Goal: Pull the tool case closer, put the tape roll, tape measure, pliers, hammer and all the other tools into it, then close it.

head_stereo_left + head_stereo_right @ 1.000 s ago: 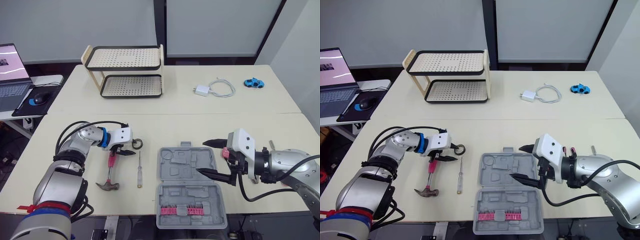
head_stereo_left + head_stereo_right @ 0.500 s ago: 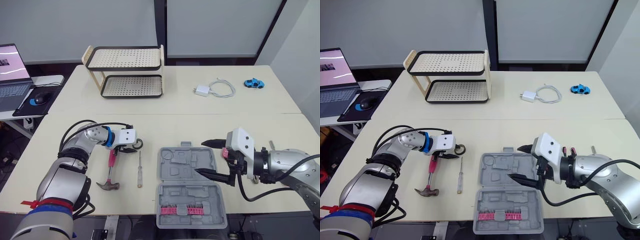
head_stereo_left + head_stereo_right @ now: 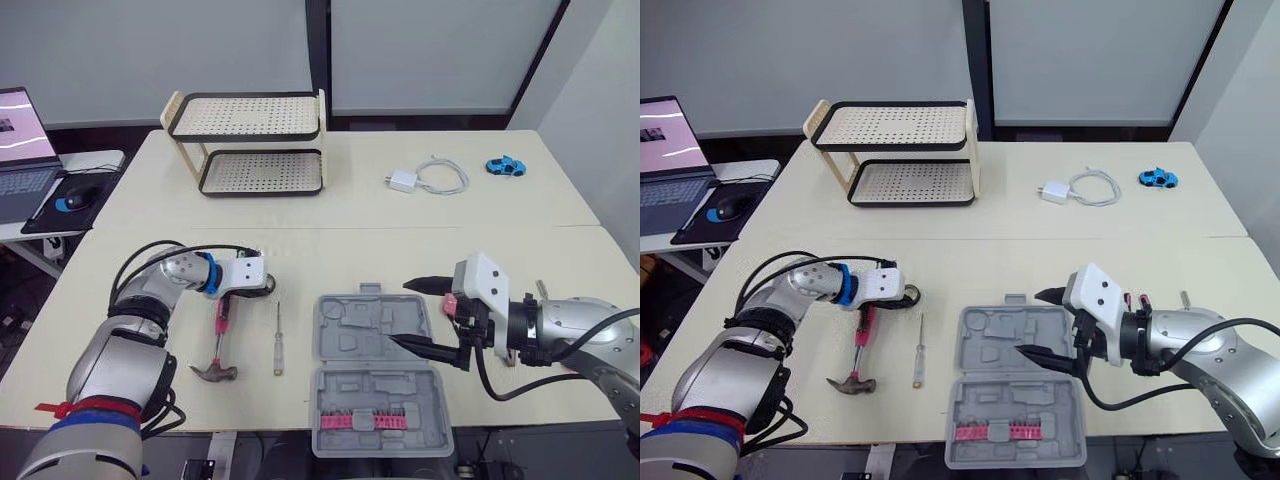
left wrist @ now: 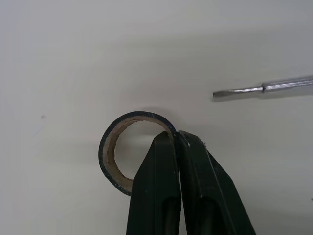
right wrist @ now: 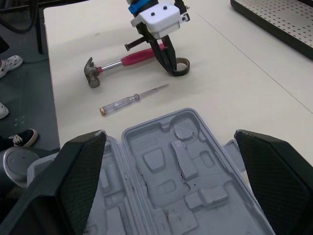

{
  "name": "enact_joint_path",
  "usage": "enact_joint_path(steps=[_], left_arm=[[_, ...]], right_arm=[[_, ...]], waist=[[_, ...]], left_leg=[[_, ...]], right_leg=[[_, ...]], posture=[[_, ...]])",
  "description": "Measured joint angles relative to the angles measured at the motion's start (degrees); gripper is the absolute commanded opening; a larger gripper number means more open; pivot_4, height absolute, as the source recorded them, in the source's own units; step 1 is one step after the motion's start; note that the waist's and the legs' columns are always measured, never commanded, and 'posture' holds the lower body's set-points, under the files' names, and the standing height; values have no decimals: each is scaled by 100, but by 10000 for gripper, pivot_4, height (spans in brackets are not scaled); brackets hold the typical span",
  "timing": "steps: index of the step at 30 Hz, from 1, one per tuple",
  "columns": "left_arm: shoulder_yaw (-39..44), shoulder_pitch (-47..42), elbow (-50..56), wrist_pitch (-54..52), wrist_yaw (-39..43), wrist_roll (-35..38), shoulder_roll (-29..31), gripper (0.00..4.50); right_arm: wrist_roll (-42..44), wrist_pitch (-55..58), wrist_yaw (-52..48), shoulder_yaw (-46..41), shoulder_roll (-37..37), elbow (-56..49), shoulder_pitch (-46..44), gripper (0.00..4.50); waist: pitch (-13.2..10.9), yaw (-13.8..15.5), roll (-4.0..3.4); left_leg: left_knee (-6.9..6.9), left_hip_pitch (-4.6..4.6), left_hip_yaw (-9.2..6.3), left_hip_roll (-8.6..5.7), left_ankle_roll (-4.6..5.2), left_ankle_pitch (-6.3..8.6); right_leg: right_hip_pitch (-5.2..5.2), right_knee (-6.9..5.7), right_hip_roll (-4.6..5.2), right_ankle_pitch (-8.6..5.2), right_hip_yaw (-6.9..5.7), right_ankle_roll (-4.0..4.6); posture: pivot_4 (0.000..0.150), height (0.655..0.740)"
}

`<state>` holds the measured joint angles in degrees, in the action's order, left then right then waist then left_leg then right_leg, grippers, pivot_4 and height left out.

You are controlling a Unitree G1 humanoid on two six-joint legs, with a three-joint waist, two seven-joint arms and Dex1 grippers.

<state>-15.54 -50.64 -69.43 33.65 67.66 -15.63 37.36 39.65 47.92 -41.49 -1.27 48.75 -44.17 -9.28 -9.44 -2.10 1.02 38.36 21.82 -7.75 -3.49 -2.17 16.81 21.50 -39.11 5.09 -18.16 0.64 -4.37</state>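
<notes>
The left gripper (image 4: 177, 136) was squeezed tight on the rim of the tape roll (image 4: 103, 152). The roll sat on the worktop (image 3: 330, 250), at about 10 o'clock from the open tool case (image 3: 375, 390).

The right gripper (image 3: 398, 314) was spread wide and held nothing. It hung over the 3 o'clock side of the case lid, and I could not tell if it touched it.

The case lay open and flat at the near edge of the worktop. A row of pink bits (image 3: 365, 420) sat in its near half, and its other slots were bare.

The hammer (image 3: 219, 340) lay at 9 o'clock from the case, with its pink handle pointing to 12 o'clock, toward the left gripper. The screwdriver (image 3: 278, 340) lay between the hammer and the case, apart from both.

Far off at 12 o'clock were a two-shelf rack (image 3: 250, 140), a white charger (image 3: 404, 181) with its cable, and a blue toy car (image 3: 506, 166).
</notes>
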Motion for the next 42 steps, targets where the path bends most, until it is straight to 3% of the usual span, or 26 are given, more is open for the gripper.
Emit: enact_joint_path(steps=[5, 9, 13, 19, 28, 42], left_arm=[[454, 111, 1089, -988, 1260, 870, 288, 226], [674, 944, 3264, -2615, 1620, 1572, 346, 226], [688, 1888, 5576, -4723, 1232, 2060, 222, 226], [602, 2229, 7298, -6520, 352, 2267, -108, 226], [-60, 2155, 7591, -7717, -355, 2352, -620, 226], [-452, 2022, 6596, -7080, -453, 2342, -857, 226]], right_arm=[[18, 50, 49, -95, 30, -92, 186, 45000], [24, 86, 90, -159, 78, -234, 328, 45000], [-23, 184, 294, -101, 103, -337, 405, 45000], [-28, 415, 655, 150, 18, -473, 402, 45000], [-143, 669, 1115, 538, -258, -433, 165, 45000], [-460, 756, 1415, 812, -424, -426, 375, 45000]], waist=[[0, 5, 0], [0, -8, -1], [0, -22, -1], [1, 27, 0], [0, 37, 0], [1, 42, 0]], left_leg=[[8, 8, -8, 8, -4, -2], [8, 6, -10, 17, -4, -2], [8, 6, -13, 21, 1, 0], [11, 2, -9, 18, 14, 8], [11, 3, -6, 15, 12, 7], [10, 3, -5, 13, 1, 0]], right_leg=[[-3, 1, 4, 0, -1, 0], [-6, 4, 8, 0, 7, 0], [-5, 2, 5, 0, 10, 0], [-10, 3, 4, 0, 15, 0], [-8, 4, 5, 0, 16, 0], [-8, 7, 7, 0, 18, 0]], posture=[[1500, 7400], [1500, 7400], [1500, 7400], [1500, 7400], [1500, 7400], [1500, 7400]])
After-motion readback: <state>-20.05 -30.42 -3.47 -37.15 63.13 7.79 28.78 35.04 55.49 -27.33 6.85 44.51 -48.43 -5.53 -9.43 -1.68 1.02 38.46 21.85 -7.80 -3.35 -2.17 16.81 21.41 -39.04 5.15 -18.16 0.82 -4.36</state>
